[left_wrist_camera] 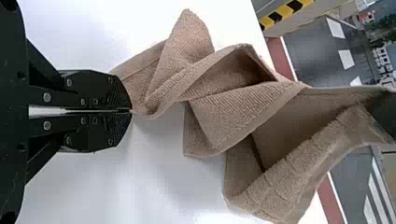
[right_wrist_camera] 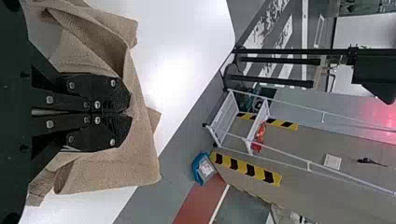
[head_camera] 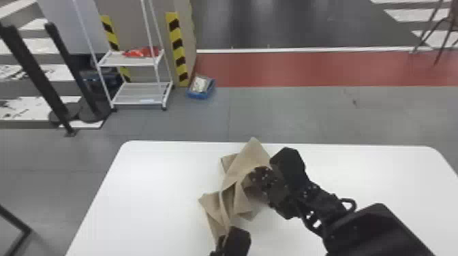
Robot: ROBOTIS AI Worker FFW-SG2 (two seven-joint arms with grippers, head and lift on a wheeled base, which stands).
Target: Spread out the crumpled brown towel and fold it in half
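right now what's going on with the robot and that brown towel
The robot has the brown towel in both end effectors: the left one is pinching an end nearer the robot, the right one is shut on a part farther out. Between them the cloth hangs twisted and bunched over the white table. It is neither spread flat nor folded in half yet.

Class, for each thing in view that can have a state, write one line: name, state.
Brown cloth towel: crumpled, partly raised, not yet folded in half
Left black two-fingered gripper: shut on the towel's edge
Right black two-fingered gripper: shut on the towel
White two-shelf metal rack: upright, red item on upper shelf
Blue open box: holding something pale
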